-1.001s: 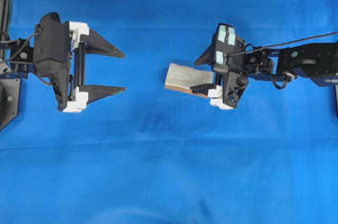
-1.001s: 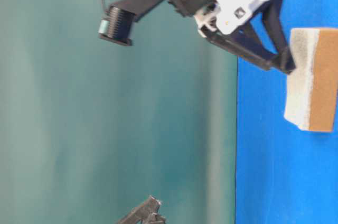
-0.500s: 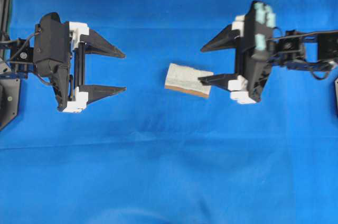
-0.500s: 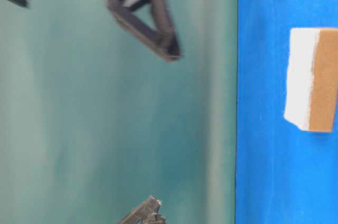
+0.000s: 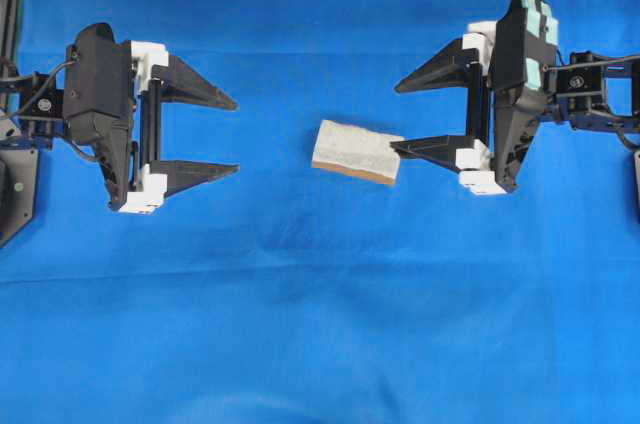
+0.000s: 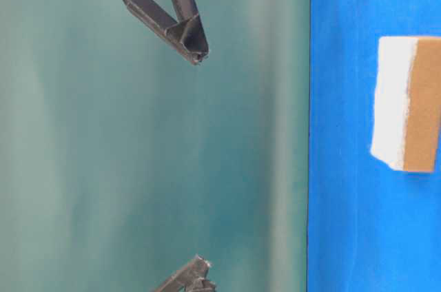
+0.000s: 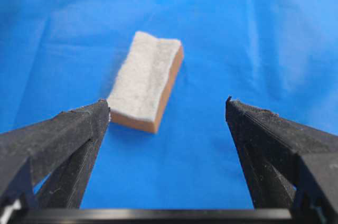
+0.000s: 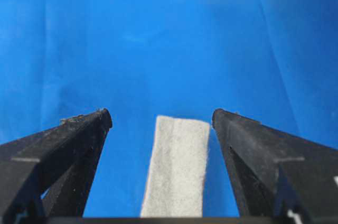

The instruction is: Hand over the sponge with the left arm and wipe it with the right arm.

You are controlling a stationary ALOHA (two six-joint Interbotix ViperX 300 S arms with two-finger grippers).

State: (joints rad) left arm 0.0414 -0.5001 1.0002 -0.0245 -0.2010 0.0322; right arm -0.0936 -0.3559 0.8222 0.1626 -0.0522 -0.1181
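Locate the small rectangular sponge, pale grey-white scouring face up over a thin orange-brown layer, lying flat on the blue cloth-covered tabletop near the middle of the overhead view. Its long axis runs roughly left to right in that view, tilted slightly so the right end sits a little lower in the picture. One short end faces each arm.

Check the left pincer on the black left arm. Its two pointed fingers stand wide apart and hold nothing. It is well apart from the sponge. In the left wrist view the sponge lies ahead of the fingertips, nearer the left finger, with no contact.

Check the right pincer on the black right arm with pale teal patches. Its fingers are also spread wide and grip nothing. In the overhead view the lower finger's tip lies at the sponge's right end; you cannot tell contact there. The table-level view shows a finger raised clear of the tabletop. In the right wrist view the sponge appears between the fingers, below them.
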